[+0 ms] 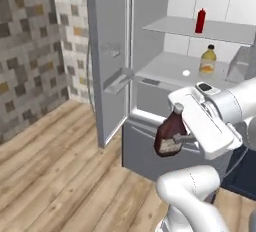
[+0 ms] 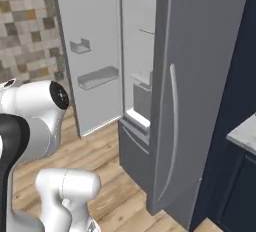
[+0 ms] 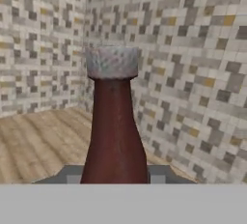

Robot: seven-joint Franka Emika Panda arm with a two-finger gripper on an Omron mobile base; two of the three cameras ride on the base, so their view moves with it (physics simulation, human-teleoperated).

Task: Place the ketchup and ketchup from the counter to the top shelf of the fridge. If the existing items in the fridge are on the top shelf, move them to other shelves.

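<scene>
Left base view: red ketchup [image 1: 200, 21] on top shelf [image 1: 170, 26]

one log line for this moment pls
gripper: shut on maroon ketchup | red ketchup: top shelf | yellowish bottle, white ball: shelf below | fridge door: open

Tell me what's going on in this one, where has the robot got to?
The gripper is shut on the dark maroon ketchup bottle, held tilted in front of the open fridge, below its shelves. The slim red ketchup bottle already stands on the top shelf. The pale yellowish bottle and a small white ball sit on the shelf below. So one ketchup is placed and the second is in hand, not yet shelved.
</scene>
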